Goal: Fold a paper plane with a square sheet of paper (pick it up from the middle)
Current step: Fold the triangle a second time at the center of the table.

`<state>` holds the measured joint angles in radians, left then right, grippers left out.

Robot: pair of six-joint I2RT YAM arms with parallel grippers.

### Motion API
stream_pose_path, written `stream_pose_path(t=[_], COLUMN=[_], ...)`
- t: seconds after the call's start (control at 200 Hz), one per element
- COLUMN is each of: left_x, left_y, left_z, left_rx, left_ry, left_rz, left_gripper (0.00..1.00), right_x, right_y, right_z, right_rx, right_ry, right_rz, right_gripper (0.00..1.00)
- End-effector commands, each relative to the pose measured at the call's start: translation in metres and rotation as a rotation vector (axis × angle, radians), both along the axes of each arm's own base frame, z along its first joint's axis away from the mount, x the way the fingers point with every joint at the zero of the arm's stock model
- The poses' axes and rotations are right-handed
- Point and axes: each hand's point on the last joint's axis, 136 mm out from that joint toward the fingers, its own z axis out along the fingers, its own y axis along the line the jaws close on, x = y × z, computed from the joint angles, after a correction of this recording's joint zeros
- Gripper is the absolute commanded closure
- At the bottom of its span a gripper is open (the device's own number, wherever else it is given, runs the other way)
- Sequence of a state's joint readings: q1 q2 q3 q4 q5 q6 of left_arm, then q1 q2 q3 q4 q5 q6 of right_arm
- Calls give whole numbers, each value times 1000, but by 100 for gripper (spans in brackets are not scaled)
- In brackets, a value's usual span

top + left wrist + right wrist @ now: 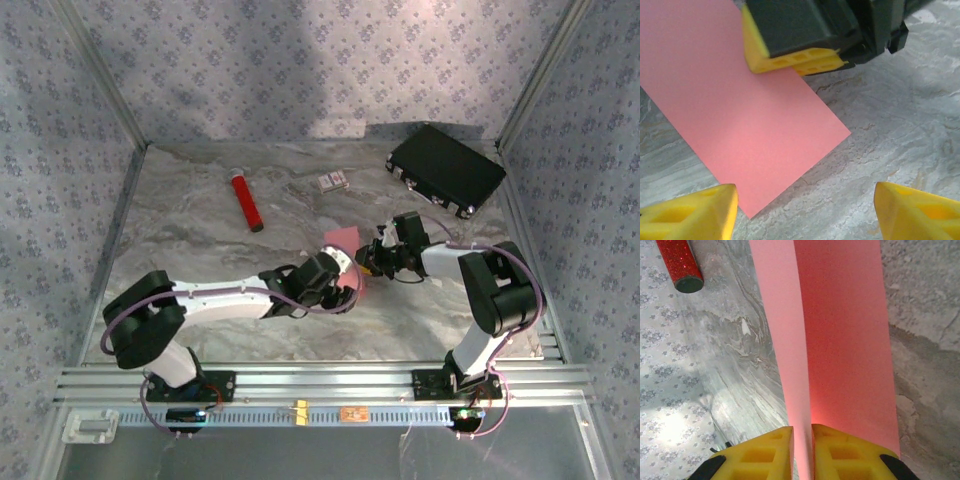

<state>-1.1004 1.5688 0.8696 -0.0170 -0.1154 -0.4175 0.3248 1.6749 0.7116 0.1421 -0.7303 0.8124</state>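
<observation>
Print on the small card is too small to read from above; the pink-red sheet lies mid-way on the marbled bench, partly hidden. Left wrist: left hand released, fingertips apart beside the matte sheet. Right wrist: right hand clenched on the sheet's creased edge; glittery red cylinder cut off.

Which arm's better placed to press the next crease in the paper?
Left, likely. The left claw is open, hovering at a loose corner of the pink paper; the right claw is shut on the opposite edge, holding it.
</observation>
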Motion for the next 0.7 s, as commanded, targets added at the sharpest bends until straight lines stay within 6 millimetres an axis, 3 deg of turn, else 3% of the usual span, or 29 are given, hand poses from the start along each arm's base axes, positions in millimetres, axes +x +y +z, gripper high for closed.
stream_pose_path(t=[0.0,0.445,0.695], left_x=[6,6,10], left_y=[-6,-33,-30], left_z=[2,-13,-25], left_rx=[124,367,434], left_ry=[-127,-278,-288], left_rz=[-35,-155,-154], left_gripper=[27,26,28], right_x=[1,5,5], right_y=[3,3,3], right_z=[3,8,6], right_rx=[20,31,28], right_ry=[10,14,20], right_rz=[27,30,28], right_gripper=[82,82,82])
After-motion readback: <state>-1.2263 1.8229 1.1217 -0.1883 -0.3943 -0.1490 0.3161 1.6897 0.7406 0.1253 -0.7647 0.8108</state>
